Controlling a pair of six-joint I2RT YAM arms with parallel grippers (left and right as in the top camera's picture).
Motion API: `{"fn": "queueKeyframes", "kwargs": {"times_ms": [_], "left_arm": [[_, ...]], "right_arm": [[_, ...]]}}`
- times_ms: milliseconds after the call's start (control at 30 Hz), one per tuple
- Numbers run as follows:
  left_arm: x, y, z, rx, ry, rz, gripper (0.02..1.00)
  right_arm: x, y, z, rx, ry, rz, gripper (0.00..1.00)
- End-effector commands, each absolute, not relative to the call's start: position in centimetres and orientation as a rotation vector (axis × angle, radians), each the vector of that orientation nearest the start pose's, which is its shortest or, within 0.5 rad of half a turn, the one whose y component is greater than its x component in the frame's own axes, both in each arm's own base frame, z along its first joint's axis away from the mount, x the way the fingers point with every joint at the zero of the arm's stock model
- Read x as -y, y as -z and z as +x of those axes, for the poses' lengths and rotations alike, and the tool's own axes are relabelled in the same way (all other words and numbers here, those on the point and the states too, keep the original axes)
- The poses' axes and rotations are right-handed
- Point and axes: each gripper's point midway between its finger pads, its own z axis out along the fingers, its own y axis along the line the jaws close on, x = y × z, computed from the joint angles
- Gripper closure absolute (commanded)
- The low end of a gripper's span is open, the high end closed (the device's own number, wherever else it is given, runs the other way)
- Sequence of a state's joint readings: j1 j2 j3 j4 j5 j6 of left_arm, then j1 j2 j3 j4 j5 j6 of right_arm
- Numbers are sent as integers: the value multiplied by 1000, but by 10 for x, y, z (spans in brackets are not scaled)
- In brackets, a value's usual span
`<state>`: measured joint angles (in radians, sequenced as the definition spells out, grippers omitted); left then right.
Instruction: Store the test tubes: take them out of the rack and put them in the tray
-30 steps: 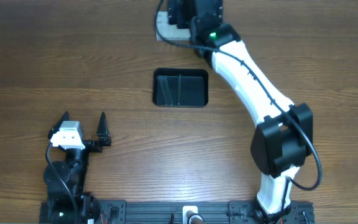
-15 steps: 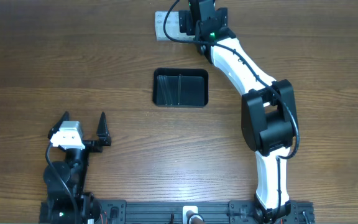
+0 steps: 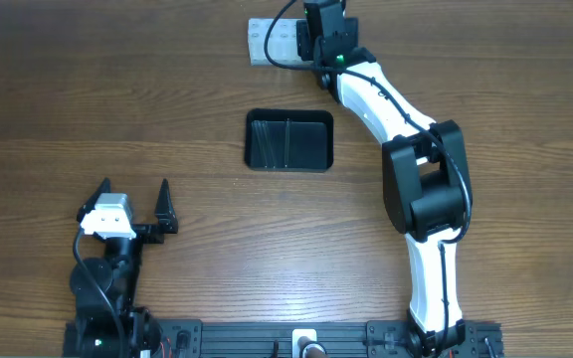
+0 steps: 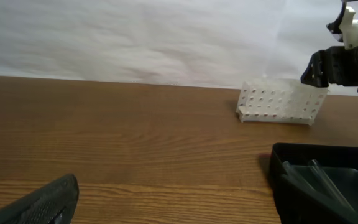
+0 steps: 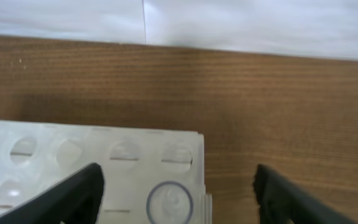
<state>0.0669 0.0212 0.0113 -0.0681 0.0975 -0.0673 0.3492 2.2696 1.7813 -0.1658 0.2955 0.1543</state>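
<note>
One test tube (image 5: 169, 202) seen in the rack (image 3: 267, 45), upper centre; drawn back over it just now, right fingers (image 5: 82, 190) spread (left fingers (image 3: 164, 202) too, lower left). Ready for pinching, then the tray (image 3: 250, 141).

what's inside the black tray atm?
Clear test tubes lie flat in the tray, at least two. Exact count unclear: they are transparent, and the near wall covers part of the floor in the left wrist view.

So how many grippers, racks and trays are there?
Black two-finger grippers: 2 (left gripper, right gripper)
White perforated plastic rack: 1
Black rectangular plastic tray: 1
Total: 4
</note>
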Motion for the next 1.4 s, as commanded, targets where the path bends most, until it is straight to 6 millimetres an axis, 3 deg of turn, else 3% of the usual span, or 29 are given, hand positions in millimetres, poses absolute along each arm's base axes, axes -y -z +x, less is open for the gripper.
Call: {"fn": "queueKeyframes", "kwargs": {"times_ms": [33,133,333,567,933,1033,1100,1233,1367,1400], "left_arm": [[-1,-156,246,-1649,65,-30,18],[-1,-156,246,-1649,65,-30,18],[-1,-156,246,-1649,65,-30,18],[-1,-156,246,-1649,65,-30,20],[-1,-156,246,-1649,65,-30,20],[-1,-156,246,-1649,65,-30,18],[-1,-156,246,-1649,65,-30,18],[-1,-156,246,-1649,65,-30,18],[-1,-156,246,-1649,65,-30,18],[-1,-156,246,-1649,65,-30,20]], "right_arm": [[-163,-108,606,-2183,53,-36,397],[-163,-109,606,-2181,52,-35,509],[-163,-109,606,-2181,53,-35,610],[-163,-109,607,-2179,52,-35,801],[-166,-120,609,-2147,46,-30,864],[-167,-143,609,-2111,35,-24,866],[-168,-171,607,-2066,27,-33,866],[-165,-246,599,-1946,-11,-10,866],[-157,-332,578,-1805,-61,23,862],[-156,-345,573,-1783,-69,28,862]]}}
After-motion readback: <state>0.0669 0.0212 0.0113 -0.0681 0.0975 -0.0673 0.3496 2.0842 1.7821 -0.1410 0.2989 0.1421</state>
